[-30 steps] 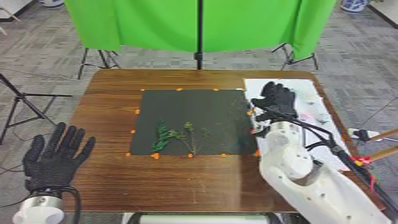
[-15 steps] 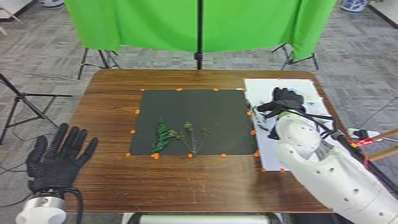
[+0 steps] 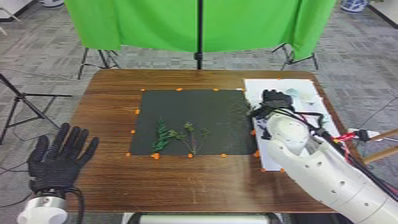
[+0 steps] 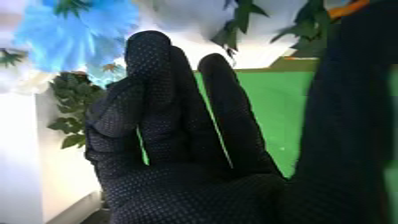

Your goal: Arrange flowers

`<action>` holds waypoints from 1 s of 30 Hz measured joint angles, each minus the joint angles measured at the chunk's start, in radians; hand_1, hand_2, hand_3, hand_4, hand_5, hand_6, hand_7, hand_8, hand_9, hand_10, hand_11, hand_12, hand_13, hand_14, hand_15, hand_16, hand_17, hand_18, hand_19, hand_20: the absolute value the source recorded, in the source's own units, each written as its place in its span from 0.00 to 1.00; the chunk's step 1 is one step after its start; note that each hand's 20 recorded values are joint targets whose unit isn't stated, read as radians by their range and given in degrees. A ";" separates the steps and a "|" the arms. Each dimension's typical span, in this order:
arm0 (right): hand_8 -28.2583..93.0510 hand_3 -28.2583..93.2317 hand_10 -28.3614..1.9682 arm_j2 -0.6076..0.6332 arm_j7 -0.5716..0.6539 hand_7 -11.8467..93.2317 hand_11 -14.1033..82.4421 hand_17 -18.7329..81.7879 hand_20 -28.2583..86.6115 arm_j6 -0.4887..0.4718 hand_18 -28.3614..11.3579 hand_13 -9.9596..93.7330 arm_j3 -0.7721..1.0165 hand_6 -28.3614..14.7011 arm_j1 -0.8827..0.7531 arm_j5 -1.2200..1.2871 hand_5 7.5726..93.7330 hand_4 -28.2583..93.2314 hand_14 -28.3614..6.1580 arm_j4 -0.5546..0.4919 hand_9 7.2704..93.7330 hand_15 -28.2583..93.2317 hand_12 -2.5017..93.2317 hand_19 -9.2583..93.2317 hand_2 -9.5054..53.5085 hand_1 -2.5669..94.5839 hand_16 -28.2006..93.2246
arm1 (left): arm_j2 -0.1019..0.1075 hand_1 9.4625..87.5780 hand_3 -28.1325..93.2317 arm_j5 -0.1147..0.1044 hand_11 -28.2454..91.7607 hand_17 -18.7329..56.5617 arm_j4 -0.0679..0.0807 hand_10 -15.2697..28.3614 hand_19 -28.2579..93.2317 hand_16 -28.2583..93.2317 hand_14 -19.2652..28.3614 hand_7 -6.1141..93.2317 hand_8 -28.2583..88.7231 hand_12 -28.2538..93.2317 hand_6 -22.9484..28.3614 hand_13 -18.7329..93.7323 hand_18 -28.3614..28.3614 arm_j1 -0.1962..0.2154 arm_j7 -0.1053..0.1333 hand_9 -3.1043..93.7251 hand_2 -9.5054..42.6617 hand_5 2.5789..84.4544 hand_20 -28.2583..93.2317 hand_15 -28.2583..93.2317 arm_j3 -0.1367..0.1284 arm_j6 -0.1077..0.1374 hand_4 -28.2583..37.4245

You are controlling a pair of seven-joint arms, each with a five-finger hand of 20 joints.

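Observation:
In the head view my right hand (image 3: 277, 100) is over the white sheet (image 3: 274, 161), near the dark mat's right edge. Relaxed fingers of my right hand (image 4: 182, 117) stand up in the right wrist view, with blue petals (image 4: 75, 32) and green leaves (image 4: 235, 22) beyond their tips. A dark green leafy sprig (image 3: 162, 136) and a thin branching stem (image 3: 190, 135) lie side by side on the dark mat (image 3: 191, 107), toward its near edge. My left hand (image 3: 59, 162) is open left of the mat, palm up or down I cannot tell.
Orange markers ring the mat on the brown table (image 3: 169, 185). A pale bluish flower (image 3: 304, 94) lies on the sheet beside my right hand. A green cloth (image 3: 200, 30) hangs beyond the table, and wooden poles (image 3: 382, 152) come in at the right.
Over the last half second my right hand has shifted slightly left over the sheet, after an earlier shift right. The stems on the mat have stayed where they were.

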 measured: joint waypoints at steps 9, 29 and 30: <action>0.35 0.01 0.61 -0.013 0.009 0.48 0.27 0.61 0.62 0.038 0.12 0.81 -0.016 0.64 -0.007 -0.022 0.71 0.46 0.63 0.002 0.90 0.68 0.48 0.98 0.00 1.00 0.62 | -0.001 0.26 0.84 0.000 0.45 0.19 -0.002 0.70 0.55 0.19 0.72 0.26 0.14 0.33 0.57 0.45 0.76 0.000 -0.004 0.44 0.44 0.49 0.39 0.57 0.000 0.001 0.00; 0.39 0.00 0.65 0.002 0.002 0.50 0.30 0.65 0.63 0.181 0.11 0.87 -0.048 0.64 -0.028 -0.067 0.78 0.63 0.68 -0.025 0.95 0.66 0.55 1.00 0.00 1.00 0.65 | -0.005 0.26 0.84 -0.001 0.45 0.19 -0.001 0.70 0.55 0.19 0.72 0.26 0.14 0.33 0.57 0.45 0.77 -0.004 -0.010 0.44 0.44 0.49 0.39 0.57 0.005 0.005 0.00; 0.39 0.00 0.66 0.007 0.002 0.50 0.30 0.66 0.63 0.189 0.11 0.87 -0.048 0.64 -0.030 -0.067 0.78 0.63 0.68 -0.038 0.95 0.66 0.55 1.00 0.00 1.00 0.65 | -0.005 0.26 0.84 -0.001 0.45 0.19 -0.001 0.70 0.55 0.19 0.72 0.26 0.14 0.33 0.57 0.45 0.77 -0.004 -0.010 0.44 0.44 0.49 0.39 0.57 0.005 0.005 0.00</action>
